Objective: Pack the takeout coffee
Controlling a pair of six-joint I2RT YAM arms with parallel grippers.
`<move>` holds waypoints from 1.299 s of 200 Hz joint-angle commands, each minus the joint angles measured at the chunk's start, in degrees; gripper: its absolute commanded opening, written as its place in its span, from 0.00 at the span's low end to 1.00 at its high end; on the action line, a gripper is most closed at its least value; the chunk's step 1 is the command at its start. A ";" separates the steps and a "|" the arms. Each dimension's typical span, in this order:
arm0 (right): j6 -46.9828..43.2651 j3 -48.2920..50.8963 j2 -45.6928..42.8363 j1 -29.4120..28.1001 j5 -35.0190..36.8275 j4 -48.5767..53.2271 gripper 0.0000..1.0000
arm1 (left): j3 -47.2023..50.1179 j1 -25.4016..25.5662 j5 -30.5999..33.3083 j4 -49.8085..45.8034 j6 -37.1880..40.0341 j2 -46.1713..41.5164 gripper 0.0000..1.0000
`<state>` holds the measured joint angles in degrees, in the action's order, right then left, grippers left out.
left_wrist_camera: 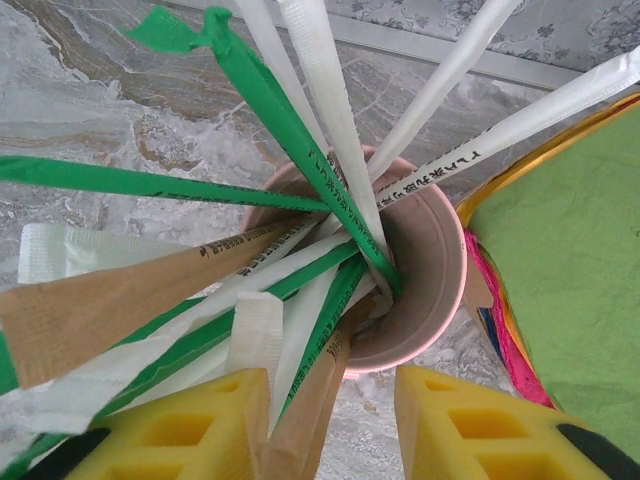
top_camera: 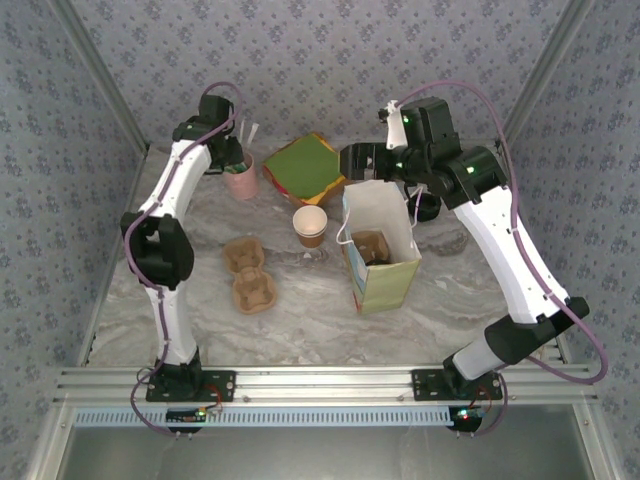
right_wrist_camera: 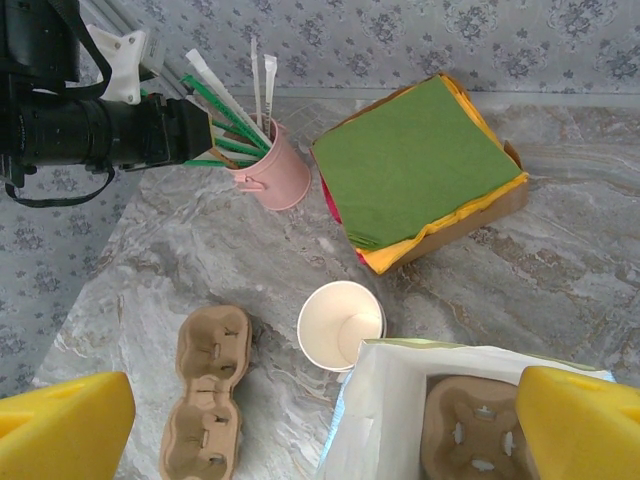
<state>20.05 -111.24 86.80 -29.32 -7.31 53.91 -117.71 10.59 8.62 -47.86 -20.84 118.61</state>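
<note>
Marble tabletop [top_camera: 320,312]; left end effector [left_wrist_camera: 330,400] narrow around paper-wrapped straws [left_wrist_camera: 335,130], right end effector [right_wrist_camera: 320,420] wide.

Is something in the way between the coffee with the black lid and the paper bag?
Nothing blocks it that I can see. The coffee, half hidden under the right arm, stands just right of the paper bag. The bag's mouth is open, with a cardboard carrier sitting inside. Only the open right gripper hangs above.
</note>
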 commanded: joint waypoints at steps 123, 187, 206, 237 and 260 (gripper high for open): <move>-0.63 -1.87 1.00 0.67 -0.34 0.74 1.00 | -6.54 0.39 1.57 -3.03 1.59 -2.07 0.00; -1.16 -0.49 0.13 1.34 -1.37 -0.03 1.00 | -6.02 2.63 4.03 -4.72 2.07 -9.34 0.00; -1.16 0.18 -0.35 1.36 -1.82 -0.32 1.00 | -6.73 3.55 4.89 -5.23 2.44 -11.18 0.00; -1.25 2.44 -2.24 1.43 -0.82 -0.80 1.00 | -10.32 6.14 6.54 -7.98 3.16 -14.47 0.00; -1.07 4.79 -4.31 1.72 0.56 -1.18 1.00 | -12.58 10.19 6.93 -8.87 4.71 -18.24 0.00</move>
<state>20.01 -108.40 85.89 -28.08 -8.05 53.39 -126.37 17.08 13.93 -54.02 -18.61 105.73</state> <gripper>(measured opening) 0.997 0.061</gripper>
